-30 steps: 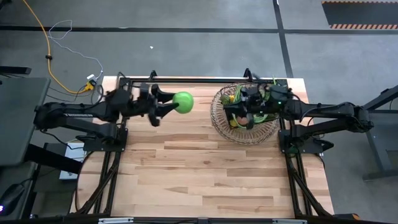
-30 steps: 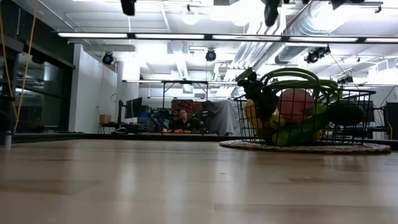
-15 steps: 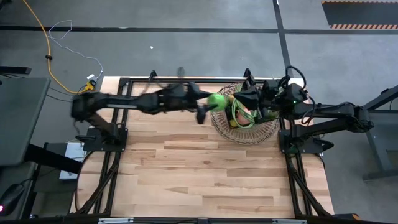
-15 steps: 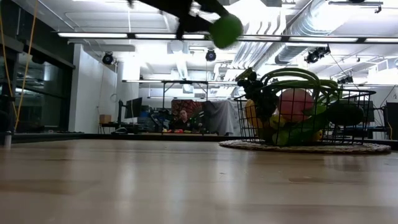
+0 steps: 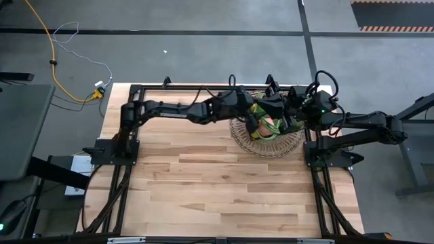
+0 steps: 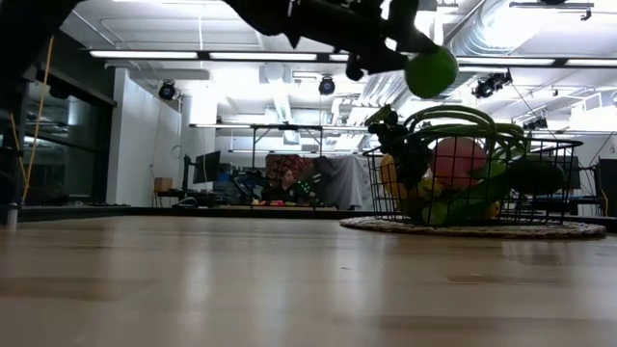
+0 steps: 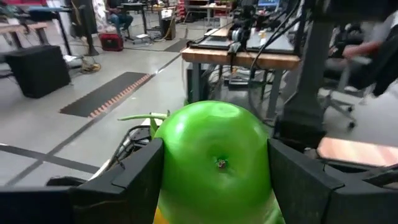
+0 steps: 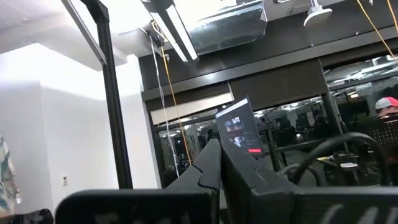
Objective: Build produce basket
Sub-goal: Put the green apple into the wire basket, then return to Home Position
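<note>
My left gripper point(image 5: 252, 113) reaches across from the table's left and is shut on the green apple point(image 6: 431, 71), high above the basket's left rim. The round wire basket point(image 5: 262, 150) stands at the table's far right on a woven mat point(image 6: 578, 229). It holds a pink peach point(image 6: 457, 159), long green beans point(image 6: 463, 118), a dark avocado point(image 6: 536, 175) and yellow fruit point(image 6: 389, 178). My right gripper point(image 8: 216, 163) is shut on nothing; it hovers over the basket and points up at the ceiling. My left gripper pinches the green apple point(image 7: 214, 158) between its two fingers, one finger point(image 7: 140, 177) on each of two opposite flanks. The apple's dimple point(image 7: 219, 163) faces the wrist camera. The fingers come from the table's left, slanting slightly down. The apple is lifted clear, above the produce in the basket.
Bare wood runs over the table's middle, left and near parts point(image 5: 217, 183). The black frame rail point(image 5: 203, 88) follows the far edge. The bean loops point(image 6: 482, 114) rise above the basket's rim. In the room beyond the table stand desks and a person point(image 6: 287, 183).
My left arm has swung quickly toward the table's right, carrying the green apple from over the far left of the table to above the basket. My right gripper has risen higher above the basket.
</note>
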You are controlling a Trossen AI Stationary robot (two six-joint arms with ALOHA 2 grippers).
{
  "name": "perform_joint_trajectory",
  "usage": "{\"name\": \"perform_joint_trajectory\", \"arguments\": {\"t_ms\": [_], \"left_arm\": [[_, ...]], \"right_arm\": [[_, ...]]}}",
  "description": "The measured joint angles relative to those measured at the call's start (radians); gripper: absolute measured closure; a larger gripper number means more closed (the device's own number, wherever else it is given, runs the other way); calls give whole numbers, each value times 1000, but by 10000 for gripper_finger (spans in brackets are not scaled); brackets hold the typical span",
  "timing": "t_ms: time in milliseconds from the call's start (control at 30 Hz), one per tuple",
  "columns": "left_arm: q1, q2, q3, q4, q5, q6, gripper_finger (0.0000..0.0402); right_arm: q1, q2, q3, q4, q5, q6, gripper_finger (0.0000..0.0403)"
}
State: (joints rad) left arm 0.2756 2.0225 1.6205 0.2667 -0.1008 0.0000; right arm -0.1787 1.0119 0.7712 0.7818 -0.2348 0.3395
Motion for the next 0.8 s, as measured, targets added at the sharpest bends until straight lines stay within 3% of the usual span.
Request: {"name": "perform_joint_trajectory", "arguments": {"t_ms": [200,500,800], "left_arm": [[4,51,24,26,-68,30,145],[12,59,24,32,-64,-35,85],[18,-4,23,-70,-24,-39,77]], "right_arm": [[0,0,0,0,0,0,403],[0,0,0,-7,0,0,403],[0,0,0,-6,0,-1,403]]}}
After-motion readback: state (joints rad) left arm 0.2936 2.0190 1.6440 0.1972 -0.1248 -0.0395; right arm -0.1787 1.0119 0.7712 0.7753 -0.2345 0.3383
